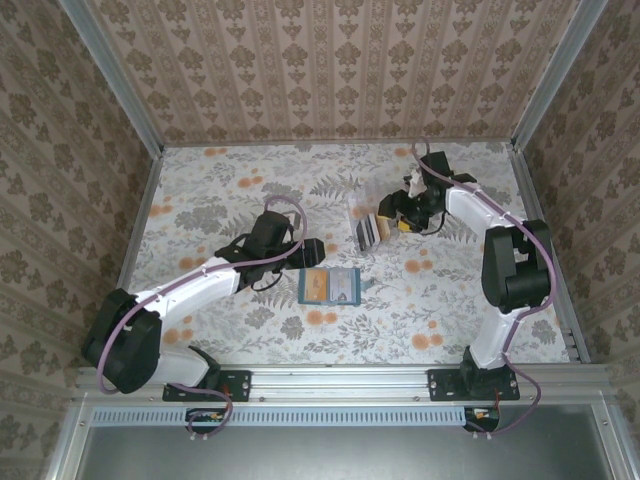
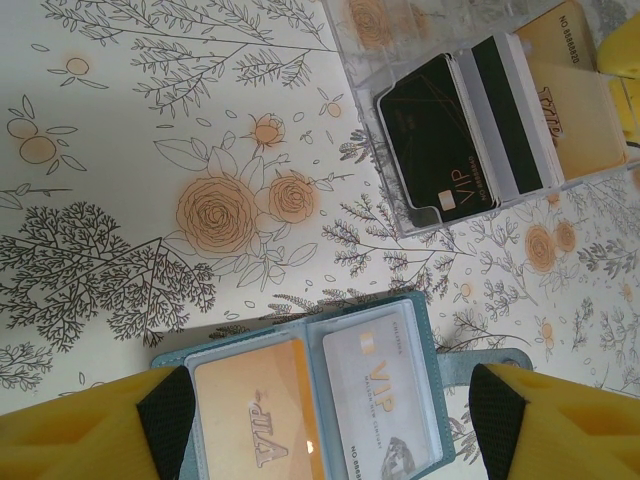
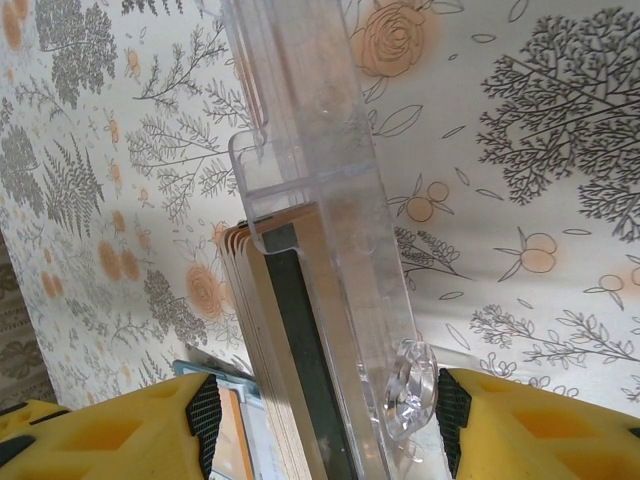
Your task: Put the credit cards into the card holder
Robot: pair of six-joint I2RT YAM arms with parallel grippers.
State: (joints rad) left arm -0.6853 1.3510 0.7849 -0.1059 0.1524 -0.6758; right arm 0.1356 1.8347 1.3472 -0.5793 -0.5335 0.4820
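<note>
The wallet (image 2: 437, 370), teal with see-through pockets, lies open at the bottom centre of the left wrist view. It holds a tan card (image 2: 250, 420) and a white card (image 2: 385, 400), both printed "VIP". Toward the upper right, more cards (image 2: 445, 140) sit on edge in a clear plastic tray (image 2: 400, 40): glossy black reading "VIP", white with a dark stripe, and tan. The left claw (image 2: 330, 405) has its yellow fingers apart, flanking the wallet. The right claw (image 3: 325, 410) is apart astride the tray, with a gap at its left-hand finger. The tabletop (image 2: 100, 150) has a floral print.
</note>
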